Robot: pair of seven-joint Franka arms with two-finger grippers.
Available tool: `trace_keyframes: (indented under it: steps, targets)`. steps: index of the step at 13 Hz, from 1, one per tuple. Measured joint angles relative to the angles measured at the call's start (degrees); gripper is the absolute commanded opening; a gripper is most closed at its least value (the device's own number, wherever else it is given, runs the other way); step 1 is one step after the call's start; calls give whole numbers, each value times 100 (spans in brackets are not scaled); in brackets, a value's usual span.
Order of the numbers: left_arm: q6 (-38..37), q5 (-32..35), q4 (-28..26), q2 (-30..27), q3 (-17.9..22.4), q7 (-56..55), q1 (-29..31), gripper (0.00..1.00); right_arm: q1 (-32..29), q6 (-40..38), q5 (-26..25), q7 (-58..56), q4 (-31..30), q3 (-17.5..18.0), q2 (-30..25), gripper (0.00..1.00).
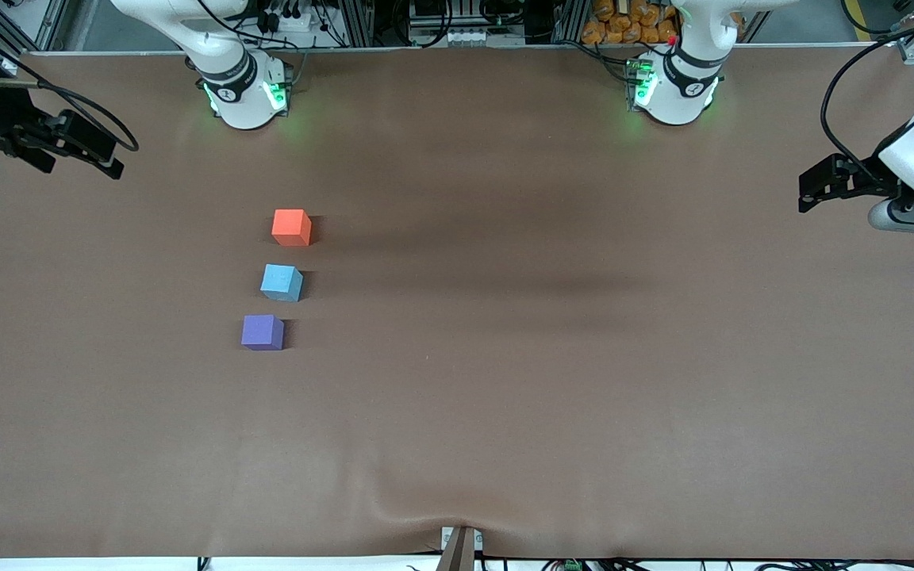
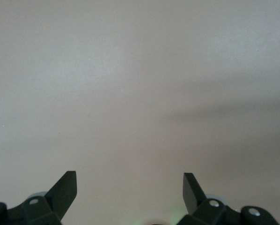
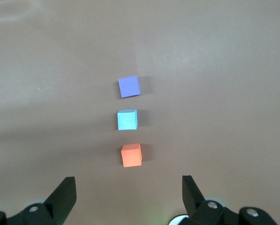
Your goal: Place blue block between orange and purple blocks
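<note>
Blue block (image 1: pixel 281 282) – a small sky-blue cube – sits on the brown table (image 1: pixel 505 396), in the gap between the orange block (image 1: pixel 291 227) and the purple block (image 1: pixel 262 331). The three cubes form one short, slightly slanted row toward the right arm's end of the table: orange is farthest from the front camera, blue is in the middle, and purple is nearest. Small gaps separate the cubes, so none of them touch. Starting at the front view's left edge, the right gripper (image 1: pixel 104 156) hangs in the air over the table's right-arm end, well apart from the row and holding nothing. Its wrist view shows its two dark fingers (image 3: pixel 65 194) spread wide, with all three cubes lying free on the table between and past them. At the front view's right edge, the left gripper (image 1: pixel 806 190) hangs over the left arm's end of the table – its fingers (image 2: pixel 65 190) are also spread wide, with only bare table surface between them.
</note>
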Motion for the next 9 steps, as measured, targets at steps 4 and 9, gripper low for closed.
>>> trace_keyframes:
  steps: [4, 9]
  targets:
    - [3, 0, 2, 0, 2, 0, 30, 100, -2, 75, 0, 61, -78, -29, -3, 100]
    - [7, 0, 4, 0, 2, 0, 103, 100, -2, 103, 0, 158, 25, -40, 60, 100]
